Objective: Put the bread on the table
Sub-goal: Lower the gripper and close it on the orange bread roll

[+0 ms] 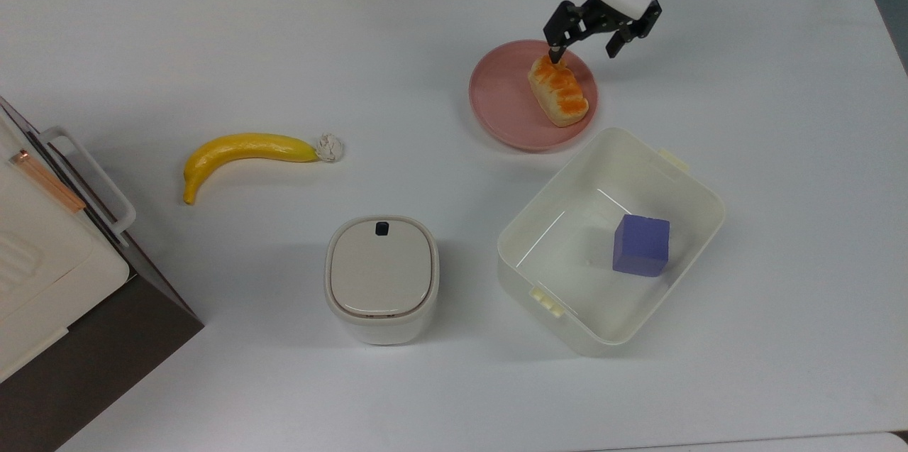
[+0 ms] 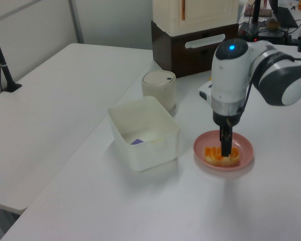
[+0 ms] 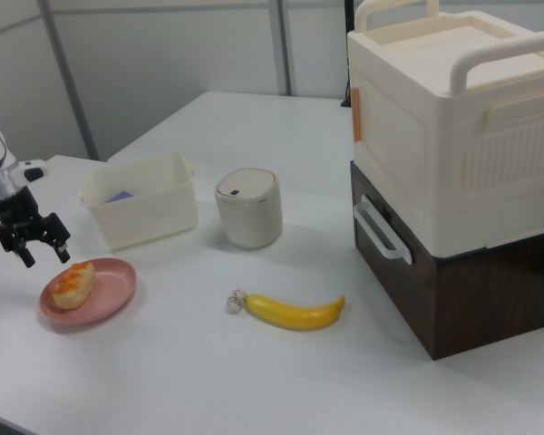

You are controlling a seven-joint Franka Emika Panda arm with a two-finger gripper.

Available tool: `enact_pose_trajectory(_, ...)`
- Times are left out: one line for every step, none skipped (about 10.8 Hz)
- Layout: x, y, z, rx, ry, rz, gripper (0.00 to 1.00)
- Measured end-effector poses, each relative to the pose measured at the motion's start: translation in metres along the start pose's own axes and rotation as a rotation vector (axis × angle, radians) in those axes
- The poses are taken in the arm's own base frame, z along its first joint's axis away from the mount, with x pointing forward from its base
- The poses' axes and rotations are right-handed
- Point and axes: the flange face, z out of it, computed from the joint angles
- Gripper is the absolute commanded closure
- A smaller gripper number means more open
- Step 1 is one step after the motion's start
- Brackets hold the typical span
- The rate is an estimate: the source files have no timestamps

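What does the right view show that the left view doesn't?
Right view: the yellow banana, and the hand seen with its fingers spread open. Left view: a neighbouring white table with a black clamp post. Both: the bread on the pink plate, the cream bin and the lidded canister.
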Motion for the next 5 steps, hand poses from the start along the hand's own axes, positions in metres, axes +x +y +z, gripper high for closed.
enact_pose_trajectory(0.000,-0.006,0.009,-0.001,-0.016,-0.006,0.00)
enact_pose_trajectory(0.001,-0.006,0.018,-0.005,-0.029,-0.008,0.00)
enact_pose_trajectory(0.004,-0.003,0.027,-0.017,-0.040,-0.009,0.00)
enact_pose_trajectory(0.006,0.002,0.034,-0.025,-0.047,-0.006,0.00)
enact_pose_trajectory(0.009,0.010,0.040,-0.034,-0.054,0.003,0.00)
